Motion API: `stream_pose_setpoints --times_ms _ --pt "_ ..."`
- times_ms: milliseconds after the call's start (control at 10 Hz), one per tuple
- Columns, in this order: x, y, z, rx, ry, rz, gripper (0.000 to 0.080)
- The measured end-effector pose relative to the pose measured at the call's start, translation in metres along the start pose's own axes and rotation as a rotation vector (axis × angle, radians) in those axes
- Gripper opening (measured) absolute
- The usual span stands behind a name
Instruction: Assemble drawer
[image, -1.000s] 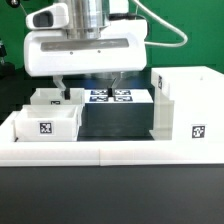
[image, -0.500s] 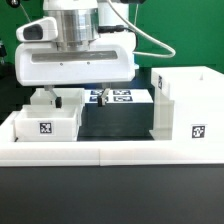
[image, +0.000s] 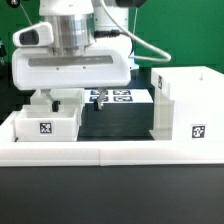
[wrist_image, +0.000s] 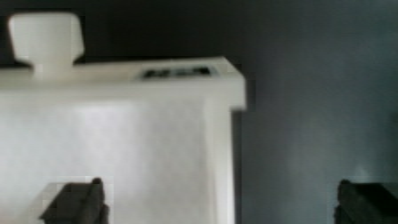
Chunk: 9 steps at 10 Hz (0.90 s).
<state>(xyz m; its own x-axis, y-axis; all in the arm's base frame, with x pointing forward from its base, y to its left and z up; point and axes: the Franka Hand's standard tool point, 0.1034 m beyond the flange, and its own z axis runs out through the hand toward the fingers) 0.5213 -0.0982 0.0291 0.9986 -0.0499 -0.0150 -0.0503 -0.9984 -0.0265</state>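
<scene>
— White plastic open-top tray (image: 45, 122), where is it?
— On the black bench (image: 115, 125), at the exterior view's left, near my hand (image: 79, 99). My fingers stand wide apart, gripping nothing.

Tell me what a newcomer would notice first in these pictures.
The bulky white hand stands out first, hanging open over the rear tray at the exterior view's left, just behind the front tray with its square tag. Next is the tall box housing at the exterior view's right, bright white against the black table.
</scene>
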Motion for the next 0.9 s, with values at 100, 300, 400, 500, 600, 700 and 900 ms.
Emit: stream_pose_setpoints --times_ms 100,300,400,500,600,700,900 --pt "-0.004 -0.001 0.004 0.0 -0.007 -0.001 0.0649" --pt "-0.007 -0.001 0.014 -0.006 -0.006 -0.003 0.0648" --pt "-0.008 -0.002 0.018 -0.008 -0.006 -0.004 0.0648" --pt "-0.008 -0.001 0.02 -0.01 -0.004 -0.005 0.0648" --pt "-0.007 0.0 0.021 -0.013 0.003 -0.006 0.0648" --pt "-0.008 0.001 0.022 -0.014 0.002 -0.007 0.0648" --pt "-0.007 -0.001 0.023 -0.014 0.002 -0.009 0.0604"
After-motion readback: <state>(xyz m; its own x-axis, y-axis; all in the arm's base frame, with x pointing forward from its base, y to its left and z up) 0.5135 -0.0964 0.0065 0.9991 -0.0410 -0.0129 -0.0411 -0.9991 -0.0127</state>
